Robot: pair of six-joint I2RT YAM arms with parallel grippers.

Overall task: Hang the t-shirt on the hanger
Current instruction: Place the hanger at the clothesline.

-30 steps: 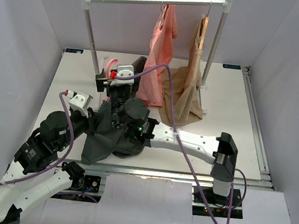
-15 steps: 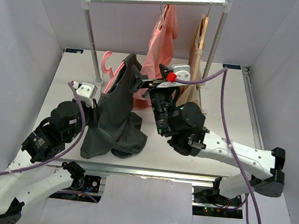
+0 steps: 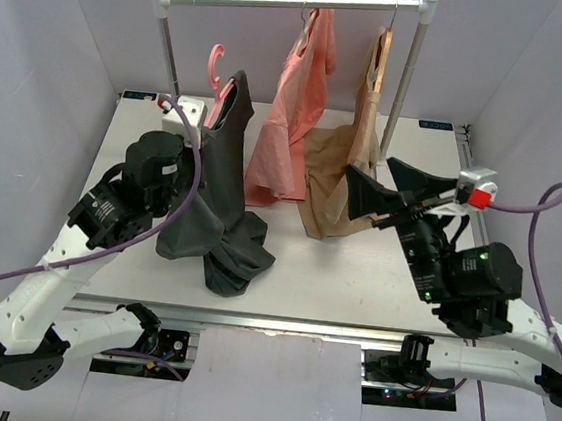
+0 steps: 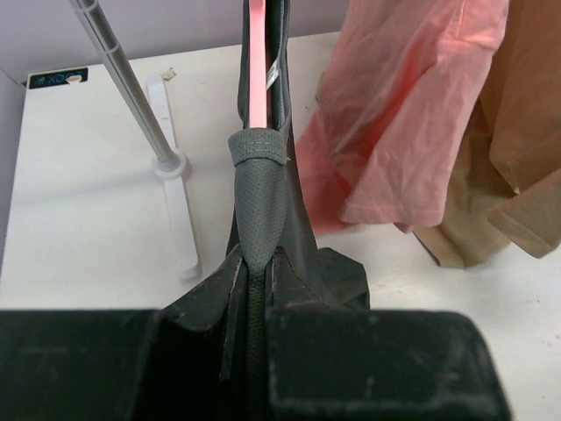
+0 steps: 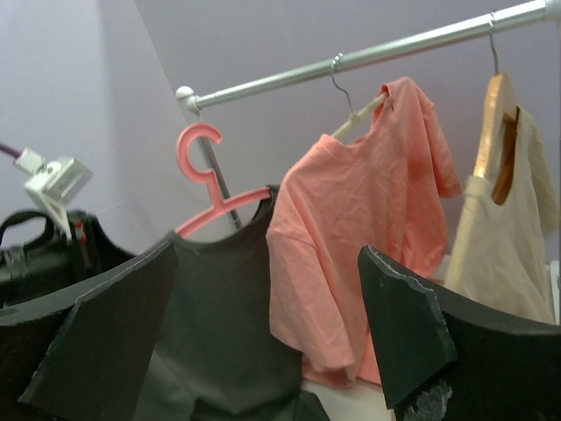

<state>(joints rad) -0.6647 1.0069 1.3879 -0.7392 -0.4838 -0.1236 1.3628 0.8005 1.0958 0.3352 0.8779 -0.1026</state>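
Swung back: right hand has left the t-shirt for the table's right side, fingers spread wide, empty, open air around it. Raised higher, left hand pinches the t-shirt's shoulder ridge. The hanger runs inside the cloth just ahead of it, hook below the rail, not touching. Hem bunched on the table beneath. Salmon garment hangs close to its right.

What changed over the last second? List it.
Left gripper, shut on the t-shirt, lifted it and the hanger up toward the rail. Right gripper drew back from the t-shirt to the right, open and empty. Pink garment and tan garment stayed hanging.
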